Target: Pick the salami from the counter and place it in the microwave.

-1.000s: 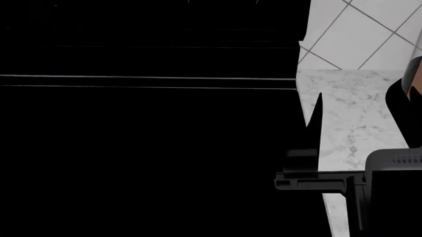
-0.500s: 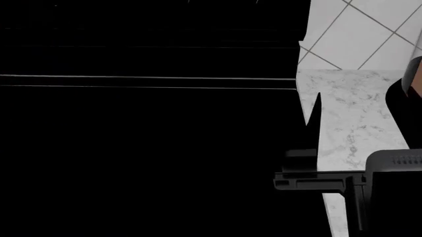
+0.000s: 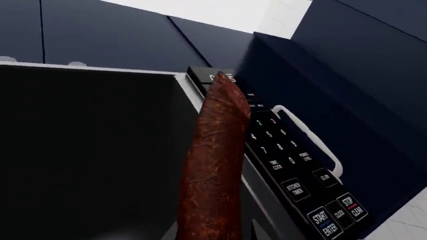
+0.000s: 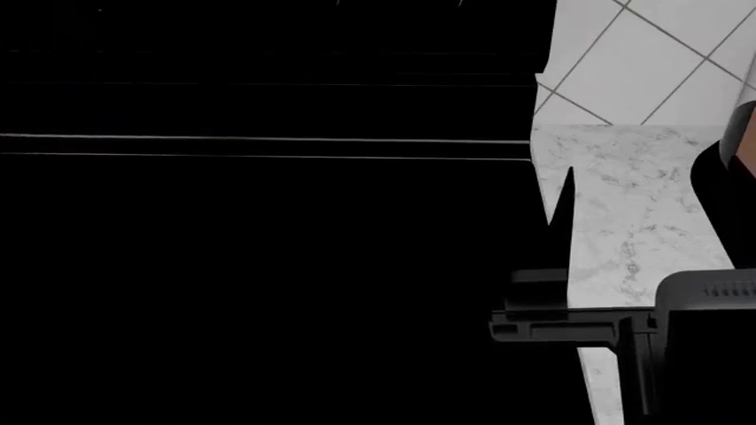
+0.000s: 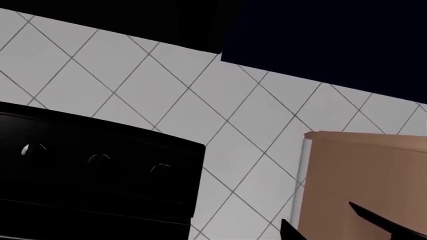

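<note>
Your left gripper pinched salami [image 3: 212, 170], stick raised upright at open microwave [image 3: 87, 150] mouth, tip before keypad [image 3: 293, 170]. Brown block stood on counter beside tiled wall [image 5: 167, 95]. Your right gripper [image 5: 347, 225]: fingertips spread, nothing held.

One salami [image 3: 213, 170]; one microwave [image 3: 293, 175]; three stove knobs [image 5: 99, 161].

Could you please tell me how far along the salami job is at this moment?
Done: the salami is off the counter, carried at the left arm.
In hand: it points up beside the microwave's keypad, next to the dark open cavity.
Left: move it inside, set it down and release it.
</note>
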You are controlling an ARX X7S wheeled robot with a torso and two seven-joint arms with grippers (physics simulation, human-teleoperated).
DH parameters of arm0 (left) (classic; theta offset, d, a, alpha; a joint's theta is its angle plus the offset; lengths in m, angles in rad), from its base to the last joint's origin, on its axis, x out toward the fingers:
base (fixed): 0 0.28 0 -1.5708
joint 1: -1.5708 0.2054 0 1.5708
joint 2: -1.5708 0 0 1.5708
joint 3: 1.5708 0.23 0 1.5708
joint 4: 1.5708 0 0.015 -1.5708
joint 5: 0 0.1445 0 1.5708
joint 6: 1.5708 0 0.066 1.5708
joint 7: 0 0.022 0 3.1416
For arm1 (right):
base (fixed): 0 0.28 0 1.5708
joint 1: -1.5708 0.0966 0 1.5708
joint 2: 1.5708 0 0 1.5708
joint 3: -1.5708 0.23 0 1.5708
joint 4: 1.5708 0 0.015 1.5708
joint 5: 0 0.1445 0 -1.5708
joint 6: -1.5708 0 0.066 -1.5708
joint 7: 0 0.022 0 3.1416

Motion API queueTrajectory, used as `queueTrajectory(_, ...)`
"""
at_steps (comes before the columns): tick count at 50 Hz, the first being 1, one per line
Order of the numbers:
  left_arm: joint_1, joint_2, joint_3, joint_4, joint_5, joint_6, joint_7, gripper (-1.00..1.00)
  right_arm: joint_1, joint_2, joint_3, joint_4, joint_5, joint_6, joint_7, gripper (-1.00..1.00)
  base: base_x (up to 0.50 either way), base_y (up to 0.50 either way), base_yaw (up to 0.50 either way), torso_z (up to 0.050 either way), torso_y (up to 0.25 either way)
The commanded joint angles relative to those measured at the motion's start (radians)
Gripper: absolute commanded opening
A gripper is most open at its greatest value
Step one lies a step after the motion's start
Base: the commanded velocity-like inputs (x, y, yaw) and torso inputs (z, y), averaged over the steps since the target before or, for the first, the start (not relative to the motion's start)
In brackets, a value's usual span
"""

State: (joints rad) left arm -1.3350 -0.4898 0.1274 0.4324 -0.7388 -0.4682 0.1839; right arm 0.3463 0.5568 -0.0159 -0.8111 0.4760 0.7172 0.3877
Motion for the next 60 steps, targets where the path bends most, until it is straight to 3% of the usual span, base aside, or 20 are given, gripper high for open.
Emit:
queueTrajectory(1,-0.119,0.021,0.039,-0.113,0.053,-0.015,-0.024,-1.00,-0.007,0.000,-0.002,0.011,-0.002,-0.019,-0.005,1.00,0.00,0.00,0.00,0.000,0.000)
queueTrajectory(19,-0.283,0.092,0.118,-0.365,0.207,0.027,-0.054,-1.00,-0.007,-0.002,-0.013,0.025,-0.006,-0.035,-0.008,1.00,0.00,0.00,0.00,0.000,0.000)
queueTrajectory(60,-0.639,0.237,0.149,-0.952,0.347,0.228,-0.019,-1.00,-0.014,0.010,-0.007,0.019,0.005,-0.041,-0.002,1.00,0.00,0.00,0.00,0.000,0.000)
